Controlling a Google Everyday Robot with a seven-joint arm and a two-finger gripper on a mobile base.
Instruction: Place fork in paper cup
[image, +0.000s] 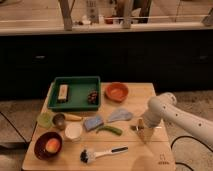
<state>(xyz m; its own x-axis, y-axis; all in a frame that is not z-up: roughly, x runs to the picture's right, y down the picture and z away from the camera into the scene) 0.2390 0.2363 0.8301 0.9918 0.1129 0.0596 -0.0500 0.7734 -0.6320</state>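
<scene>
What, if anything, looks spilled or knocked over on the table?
Nothing stands out. The white cup, orange bowl and green tray sit upright on the table, with nothing spilled. The gripper hangs low over the table's right side.

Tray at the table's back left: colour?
The tray is dark green, clearest in the camera view. The gripper hangs over the right of the table.

A tray (75, 92) at the table's (142, 100) back left, a bowl (116, 91) just right of it, paper cup (73, 131) front left, brush (102, 154) at the front edge, sponge (93, 122) and cloth (120, 115) mid-table, gripper (144, 133) low over the right side, right of the cloth
</scene>
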